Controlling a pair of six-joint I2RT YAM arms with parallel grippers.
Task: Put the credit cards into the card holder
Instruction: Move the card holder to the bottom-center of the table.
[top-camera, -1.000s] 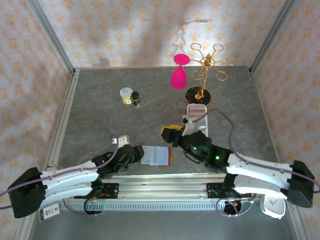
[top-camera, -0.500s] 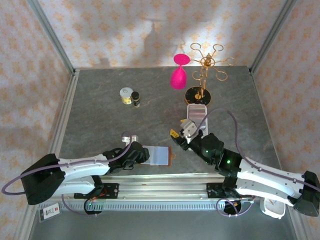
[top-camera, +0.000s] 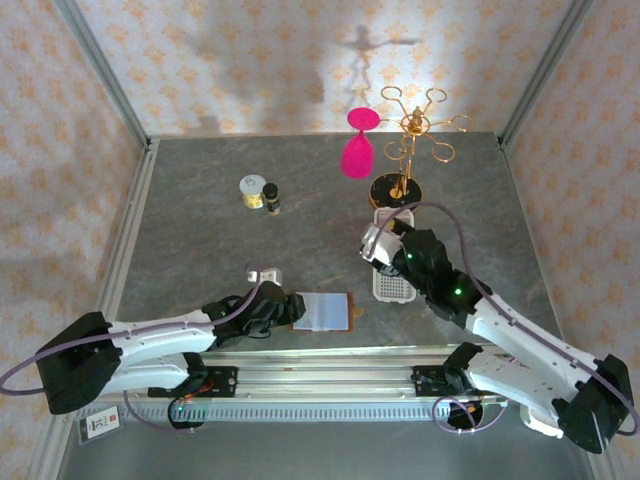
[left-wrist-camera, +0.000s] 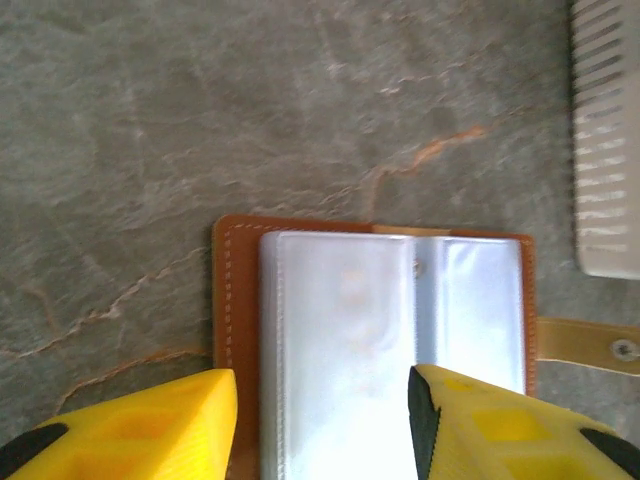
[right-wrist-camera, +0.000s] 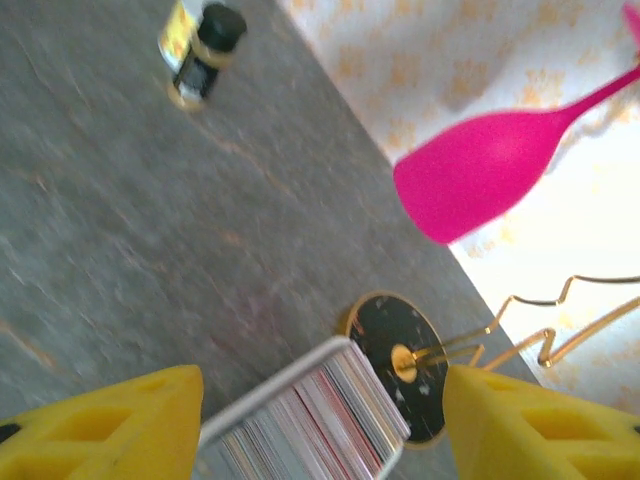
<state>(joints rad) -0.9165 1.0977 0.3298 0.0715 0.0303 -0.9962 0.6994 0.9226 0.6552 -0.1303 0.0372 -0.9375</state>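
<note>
The card holder (top-camera: 330, 312) (left-wrist-camera: 390, 330) lies open near the front edge, brown leather with clear sleeves facing up. My left gripper (top-camera: 290, 308) (left-wrist-camera: 320, 425) is open at its left end. One yellow finger (left-wrist-camera: 150, 430) is by the brown border and the other is over the sleeves. The credit cards (right-wrist-camera: 310, 420) (top-camera: 397, 221) stand packed on edge at the far end of a long white tray (top-camera: 393, 287). Above them my right gripper (top-camera: 380, 245) (right-wrist-camera: 320, 425) is open and holds nothing, a finger (right-wrist-camera: 540, 430) to each side of the stack.
A pink glass (top-camera: 357, 155) (right-wrist-camera: 480, 170) hangs on a gold rack (top-camera: 410, 150) just behind the tray. The rack's black base (right-wrist-camera: 400, 360) touches the tray's end. Two small bottles (top-camera: 260, 193) (right-wrist-camera: 200, 40) stand at the back left. The holder's strap (left-wrist-camera: 590, 345) points towards the tray.
My right gripper has left the card holder's right side, swung back over the tray's card stack and opened wider. My left gripper has slid right onto the holder's left end.
</note>
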